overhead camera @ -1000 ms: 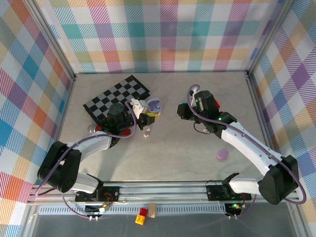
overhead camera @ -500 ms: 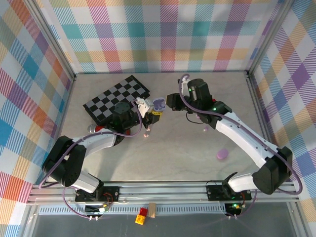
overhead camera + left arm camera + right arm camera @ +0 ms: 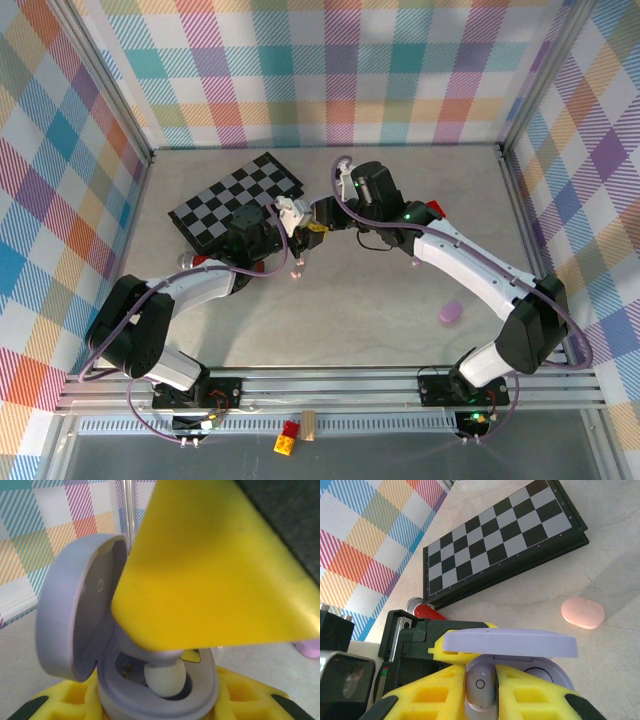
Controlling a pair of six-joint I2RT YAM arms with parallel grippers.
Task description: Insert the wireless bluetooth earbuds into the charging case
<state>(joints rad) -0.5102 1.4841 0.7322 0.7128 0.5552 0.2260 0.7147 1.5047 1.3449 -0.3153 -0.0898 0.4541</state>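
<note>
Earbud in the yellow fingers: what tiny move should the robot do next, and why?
Probably ease the right gripper straight down a touch: the earbud it pinches sits only partway in the socket of the open purple case, not yet seated.

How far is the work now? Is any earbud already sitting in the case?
Done: the left gripper holds the purple charging case open. In hand: the right gripper sets one earbud into a socket, not yet released. Left: a pink bud lies on the table.

Open lid [image 3: 65, 625] hems the case [image 3: 160, 706] mouth; chessboard [image 3: 238, 198] nearby.
</note>
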